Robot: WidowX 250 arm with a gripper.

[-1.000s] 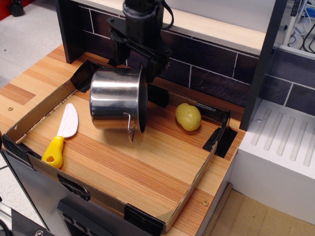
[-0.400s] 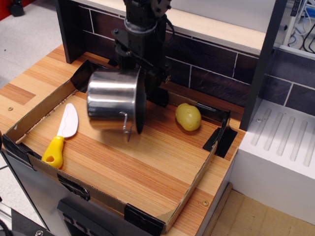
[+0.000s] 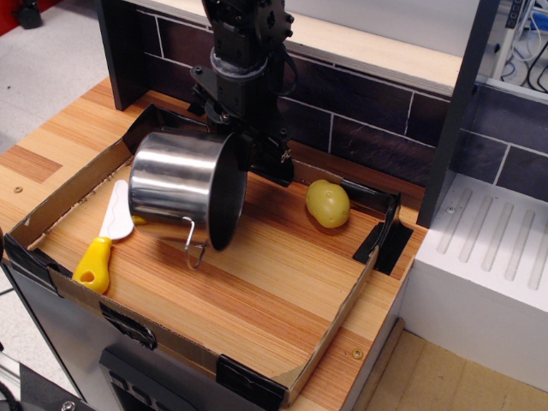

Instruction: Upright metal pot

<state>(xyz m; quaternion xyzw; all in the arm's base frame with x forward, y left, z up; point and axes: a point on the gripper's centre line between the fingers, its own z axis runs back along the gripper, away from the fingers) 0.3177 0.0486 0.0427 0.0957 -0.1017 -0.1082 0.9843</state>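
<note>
I see the gripper (image 3: 241,147) clamped on the metal pot (image 3: 181,187) rim, pot lying on its side in the tray (image 3: 64,190), near the potato (image 3: 327,203).

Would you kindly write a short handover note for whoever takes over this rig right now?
Gripper: black, closed on the rolled rim of the shiny stainless-steel pot, at its upper edge.
Pot: held on its side, mouth facing right and slightly down, one wire loop handle hanging below; it still rests on the wooden board.
Nearby: yellow potato to the right; white-bladed, yellow-handled knife to the left, partly behind the pot.
Done: pot grasped.
Left: rotate it so the mouth faces up, set it on the board, release.
</note>
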